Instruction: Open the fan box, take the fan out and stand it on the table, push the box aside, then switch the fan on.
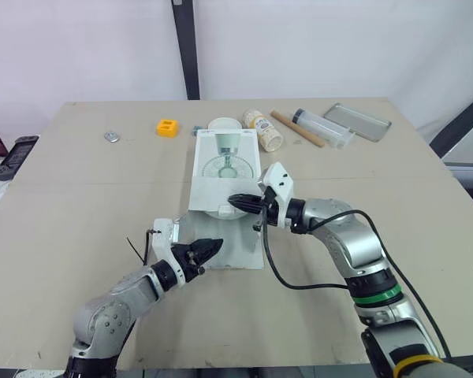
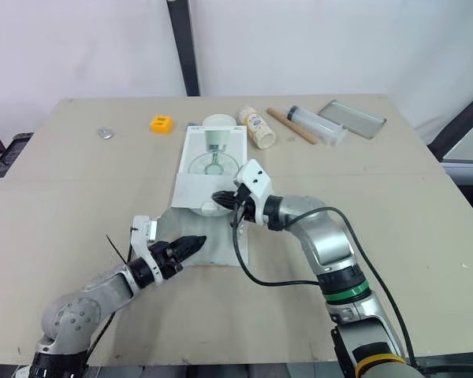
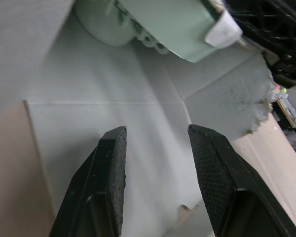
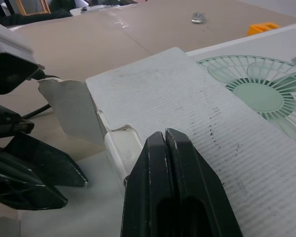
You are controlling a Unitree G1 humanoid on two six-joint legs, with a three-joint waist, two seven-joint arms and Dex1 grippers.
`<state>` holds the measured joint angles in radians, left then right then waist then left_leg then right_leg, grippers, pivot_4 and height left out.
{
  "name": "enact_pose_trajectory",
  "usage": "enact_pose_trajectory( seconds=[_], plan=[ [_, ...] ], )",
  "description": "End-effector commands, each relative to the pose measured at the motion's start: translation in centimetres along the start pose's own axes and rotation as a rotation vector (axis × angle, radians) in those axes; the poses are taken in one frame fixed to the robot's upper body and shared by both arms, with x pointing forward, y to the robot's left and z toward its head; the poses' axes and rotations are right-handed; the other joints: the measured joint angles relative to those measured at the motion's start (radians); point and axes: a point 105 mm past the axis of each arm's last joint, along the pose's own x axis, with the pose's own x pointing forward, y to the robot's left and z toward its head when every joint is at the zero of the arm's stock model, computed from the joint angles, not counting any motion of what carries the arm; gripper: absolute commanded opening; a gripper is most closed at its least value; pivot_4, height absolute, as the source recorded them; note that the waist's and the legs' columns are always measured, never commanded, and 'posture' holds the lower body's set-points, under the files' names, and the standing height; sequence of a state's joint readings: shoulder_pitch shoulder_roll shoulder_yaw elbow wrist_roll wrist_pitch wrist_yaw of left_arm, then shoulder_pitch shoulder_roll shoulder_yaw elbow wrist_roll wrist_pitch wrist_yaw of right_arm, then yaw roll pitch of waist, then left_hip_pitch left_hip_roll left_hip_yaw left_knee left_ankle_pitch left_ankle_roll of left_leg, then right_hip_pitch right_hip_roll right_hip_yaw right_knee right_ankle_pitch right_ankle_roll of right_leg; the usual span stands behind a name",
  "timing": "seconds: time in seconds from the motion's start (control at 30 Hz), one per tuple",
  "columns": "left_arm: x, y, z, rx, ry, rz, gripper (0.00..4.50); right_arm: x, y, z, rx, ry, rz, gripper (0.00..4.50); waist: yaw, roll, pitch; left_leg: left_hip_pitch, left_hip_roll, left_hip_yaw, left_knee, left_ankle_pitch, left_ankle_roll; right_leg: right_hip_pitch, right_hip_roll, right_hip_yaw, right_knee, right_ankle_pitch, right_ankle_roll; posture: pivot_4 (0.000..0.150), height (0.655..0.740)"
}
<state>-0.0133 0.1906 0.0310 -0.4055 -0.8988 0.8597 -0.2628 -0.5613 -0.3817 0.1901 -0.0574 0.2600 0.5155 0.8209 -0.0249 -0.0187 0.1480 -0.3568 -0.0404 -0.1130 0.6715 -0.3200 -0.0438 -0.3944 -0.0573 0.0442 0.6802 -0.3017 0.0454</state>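
White cardboard fan box (image 1: 211, 190), green fan picture (image 1: 227, 167) on its top face

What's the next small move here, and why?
Probably ease the left tool forward toward the mint-green fan in the fan box: its flap lies open, that tool is open and aimed there, and the shut right tool sits at the box's edge.

No words, numbers or brand marks can be read anywhere. The fan box (image 1: 225, 169) bears only a printed fan picture. The bottle (image 1: 266, 130) carries a label too small to read
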Motion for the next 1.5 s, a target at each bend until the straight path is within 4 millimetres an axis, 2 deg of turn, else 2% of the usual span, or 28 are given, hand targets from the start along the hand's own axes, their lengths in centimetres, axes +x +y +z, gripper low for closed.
enact_pose_trajectory(
  seconds=[0.03, 0.17, 0.27, 0.3, 0.43, 0.83, 1.2, 1.37, 1.5],
  plan=[
    [-0.5, -2.0, 0.7, -0.025, -0.056, -0.049, 2.13, -0.4, 0.0, 0.1, -0.013, 0.0, -0.007, 0.0, 0.001, 0.0, 0.0, 0.0, 0.0, 0.0, 0.0, 0.0, 0.0, 0.0, 0.0, 0.0, 0.0, 0.0, 0.0, 0.15, 0.74],
    [-0.6, -2.4, 0.6, -0.092, -0.094, -0.035, 3.21, -0.4, -0.1, -0.1, -0.012, 0.01, -0.009, 0.0, 0.001, 0.0, 0.0, 0.0, 0.0, 0.0, 0.0, 0.0, 0.0, 0.0, 0.0, 0.0, 0.0, 0.0, 0.0, 0.15, 0.74],
    [-0.3, -2.6, 0.1, -0.159, -0.105, -0.029, 4.34, -0.5, -0.1, -0.2, -0.013, 0.016, -0.008, 0.0, 0.001, 0.0, 0.0, 0.0, 0.0, 0.0, 0.0, 0.0, 0.0, 0.0, 0.0, 0.0, 0.0, 0.0, 0.0, 0.15, 0.74],
    [-0.2, -2.6, -0.2, -0.189, -0.106, -0.029, 4.48, -0.5, -0.1, -0.3, -0.012, 0.016, -0.008, 0.0, 0.001, 0.0, 0.0, 0.0, 0.0, 0.0, 0.0, 0.0, 0.0, 0.001, 0.0, 0.0, 0.0, 0.0, 0.0, 0.15, 0.74],
    [0.4, -1.4, -0.7, -0.28, -0.096, 0.006, 4.48, -0.5, -0.1, -0.3, -0.012, 0.019, -0.007, 0.0, 0.002, 0.0, 0.0, 0.0, 0.0, 0.0, 0.0, 0.0, 0.0, 0.001, 0.0, 0.0, -0.001, 0.0, 0.0, 0.15, 0.74],
    [3.4, -1.6, -1.7, -0.301, -0.04, -0.028, 4.48, -0.8, -0.7, -0.1, -0.018, 0.02, -0.02, 0.0, 0.002, 0.0, 0.0, 0.0, -0.001, 0.0, 0.001, 0.0, 0.0, 0.002, 0.0, -0.001, -0.001, 0.0, 0.0, 0.15, 0.74],
    [4.2, -0.2, -0.6, -0.307, -0.115, 0.042, 4.48, -0.9, -0.6, -0.3, -0.02, 0.028, -0.017, 0.0, 0.003, 0.0, 0.0, 0.001, -0.001, -0.001, 0.001, 0.001, -0.001, 0.003, 0.0, -0.001, -0.001, 0.0, 0.0, 0.15, 0.74],
    [4.4, -0.8, -0.8, -0.285, -0.093, 0.014, 4.48, -0.9, -0.7, -0.2, -0.021, 0.025, -0.021, 0.0, 0.003, 0.0, 0.0, 0.001, -0.001, -0.001, 0.001, 0.001, -0.001, 0.003, 0.0, -0.001, -0.001, 0.0, 0.0, 0.15, 0.74],
    [4.2, 0.2, -1.0, -0.353, -0.112, 0.041, 4.48, -1.4, -2.0, 0.9, -0.028, -0.009, -0.061, 0.0, 0.003, 0.0, 0.0, 0.001, -0.001, -0.001, 0.001, 0.001, -0.001, 0.003, 0.0, -0.001, -0.001, 0.0, 0.0, 0.15, 0.74]
  ],
)
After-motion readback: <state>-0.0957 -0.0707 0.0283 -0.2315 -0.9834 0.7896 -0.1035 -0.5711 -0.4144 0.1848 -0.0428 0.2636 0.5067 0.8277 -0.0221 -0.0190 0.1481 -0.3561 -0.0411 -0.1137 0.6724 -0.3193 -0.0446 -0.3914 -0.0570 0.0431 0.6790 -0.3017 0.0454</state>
